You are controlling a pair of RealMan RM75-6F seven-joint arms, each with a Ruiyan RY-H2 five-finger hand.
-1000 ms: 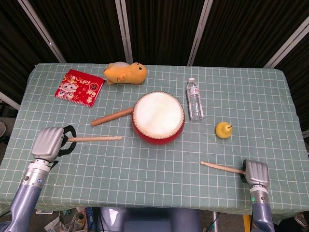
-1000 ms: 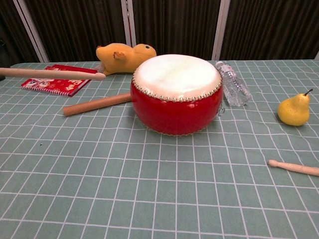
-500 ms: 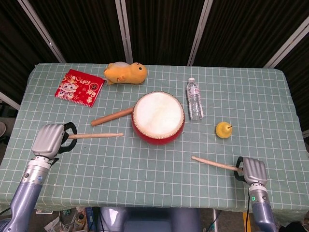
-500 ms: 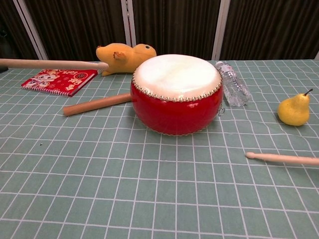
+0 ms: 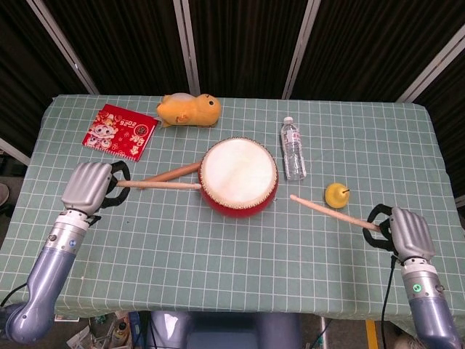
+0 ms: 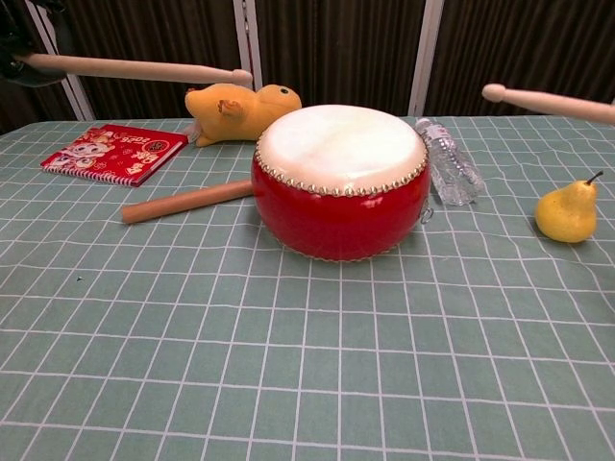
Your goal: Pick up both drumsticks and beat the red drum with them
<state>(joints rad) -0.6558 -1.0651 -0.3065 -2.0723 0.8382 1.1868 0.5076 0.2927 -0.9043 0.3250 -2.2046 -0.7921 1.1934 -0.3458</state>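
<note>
The red drum [image 5: 239, 177] [image 6: 340, 180] with a white skin stands mid-table. My left hand [image 5: 91, 185] grips a pale drumstick [image 5: 160, 185] [image 6: 135, 67] held in the air, its tip just left of the drum. My right hand [image 5: 408, 231] grips the other drumstick [image 5: 333, 214] [image 6: 548, 100], raised and pointing up-left toward the drum's right side. Only the edge of the left hand [image 6: 21, 43] shows in the chest view; the right hand is outside it.
A thick wooden rod [image 5: 168, 175] [image 6: 187, 200] lies left of the drum. A water bottle [image 5: 293, 148] and a yellow pear [image 5: 336, 195] sit to its right. A yellow plush toy [image 5: 189, 110] and a red booklet [image 5: 120, 131] are at the back left.
The right hand rose off the table with its drumstick; the left, already in the air, rose a little higher. The left stick moved right toward the drum; the right stick swung up and in toward the drum's right side.
</note>
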